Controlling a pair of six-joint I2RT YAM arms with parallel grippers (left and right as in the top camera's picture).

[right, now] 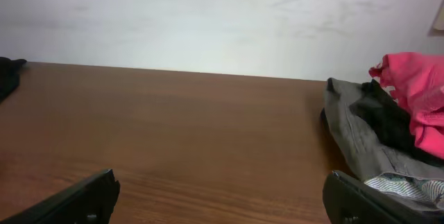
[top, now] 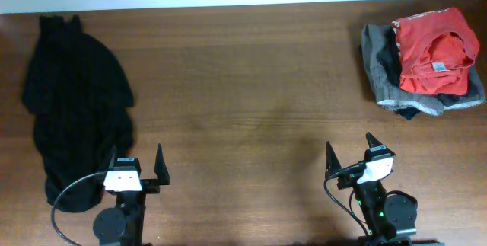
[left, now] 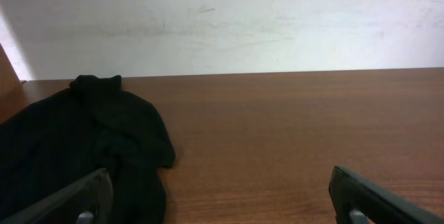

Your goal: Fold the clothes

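The orange-red T-shirt (top: 434,48) lies crumpled on top of a pile at the table's far right, its small white neck label facing up. In the right wrist view it shows as a pinkish-red bundle (right: 423,92) at the right edge. My right gripper (top: 349,154) (right: 220,195) rests near the front edge, well short of the pile, open with only bare wood between its fingers. My left gripper (top: 138,161) (left: 220,195) is open too, at the front left, beside a black garment.
A grey garment (top: 380,75) (right: 357,137) and dark cloth lie under the orange-red shirt. A black garment (top: 72,94) (left: 83,148) is spread over the table's left side. A white wall (left: 222,23) runs behind the far table edge.
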